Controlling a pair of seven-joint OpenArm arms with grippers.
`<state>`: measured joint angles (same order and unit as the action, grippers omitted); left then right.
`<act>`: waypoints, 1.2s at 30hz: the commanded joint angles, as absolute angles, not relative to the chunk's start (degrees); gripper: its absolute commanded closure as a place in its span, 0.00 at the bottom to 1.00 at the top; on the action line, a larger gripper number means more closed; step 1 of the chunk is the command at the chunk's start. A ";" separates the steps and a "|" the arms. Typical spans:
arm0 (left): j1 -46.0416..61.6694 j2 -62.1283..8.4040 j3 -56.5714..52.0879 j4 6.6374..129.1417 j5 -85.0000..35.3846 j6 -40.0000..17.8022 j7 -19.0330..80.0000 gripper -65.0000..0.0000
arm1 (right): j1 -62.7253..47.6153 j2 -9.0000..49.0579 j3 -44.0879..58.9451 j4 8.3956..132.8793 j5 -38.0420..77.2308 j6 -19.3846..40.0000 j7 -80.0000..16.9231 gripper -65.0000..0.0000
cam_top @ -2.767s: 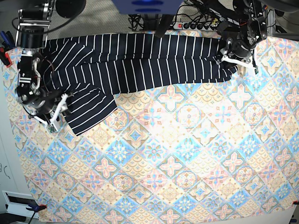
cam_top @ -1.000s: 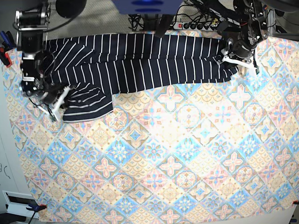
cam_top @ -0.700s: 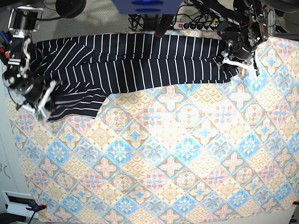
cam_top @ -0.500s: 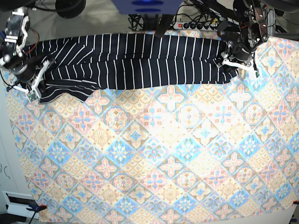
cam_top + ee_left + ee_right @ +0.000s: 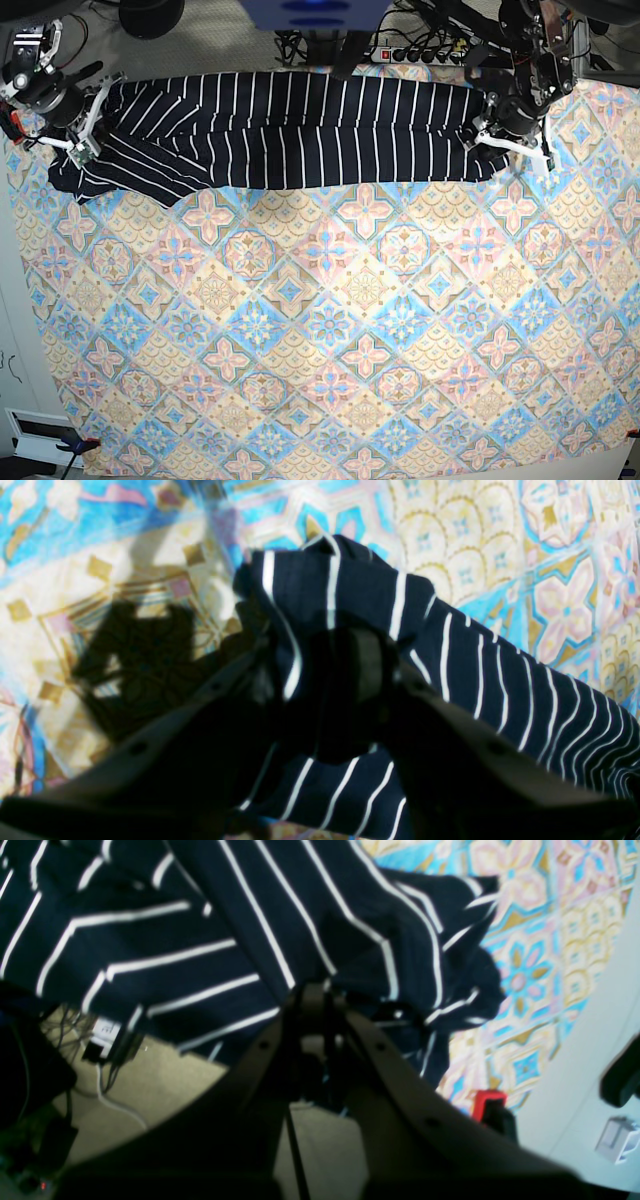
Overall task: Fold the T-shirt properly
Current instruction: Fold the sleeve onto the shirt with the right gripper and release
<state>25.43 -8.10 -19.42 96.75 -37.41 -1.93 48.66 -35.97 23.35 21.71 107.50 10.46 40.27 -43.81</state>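
Right gripper (image 5: 78,128): jaws clenched on a bunch of the T-shirt (image 5: 290,130) at its end. In the right wrist view the tips (image 5: 312,995) meet with striped cloth gathered just ahead of them and draped to either side. Behind and below this claw lie bare floor and cables, so it sits at or just past the table's back corner.

Left gripper (image 5: 510,135): jaws part-way closed on the opposite end of the shirt. In the left wrist view (image 5: 330,680) a dark fold fills the gap between the fingers, with a striped corner standing up just beyond the tips and the tablecloth (image 5: 500,555) past that.

From each claw the shirt runs straight toward the other claw. Its long axis is the line joining the two, parallel to the table's back edge. The cloth lies as a narrow band along that edge, mostly flat between the grips. A rumpled lobe hangs just beside the right claw on the table side.

The open tablecloth (image 5: 350,330) lies entirely to one side of this axis, toward the near edge. Judgement: the coming move turns on the right claw opening and the left one closing at their own ends of the axis. Neither arm is nearer; each owns one end.
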 commanded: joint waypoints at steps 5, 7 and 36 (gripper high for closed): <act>25.36 -8.57 -19.82 97.63 -37.93 -2.24 48.13 0.69 | -36.18 24.57 22.29 108.26 10.24 40.00 -50.51 1.00; 25.36 -8.66 -19.82 97.63 -37.93 -2.24 48.13 0.68 | -36.18 24.57 22.37 108.26 10.24 40.00 -50.59 1.00; 25.80 -8.84 -19.91 97.63 -37.93 -2.24 48.13 0.50 | -34.15 13.85 32.48 110.11 2.24 40.00 -38.73 0.78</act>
<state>25.63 -8.25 -19.68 96.75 -37.60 -1.93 48.69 -33.85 12.86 31.81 108.92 2.22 40.32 -39.62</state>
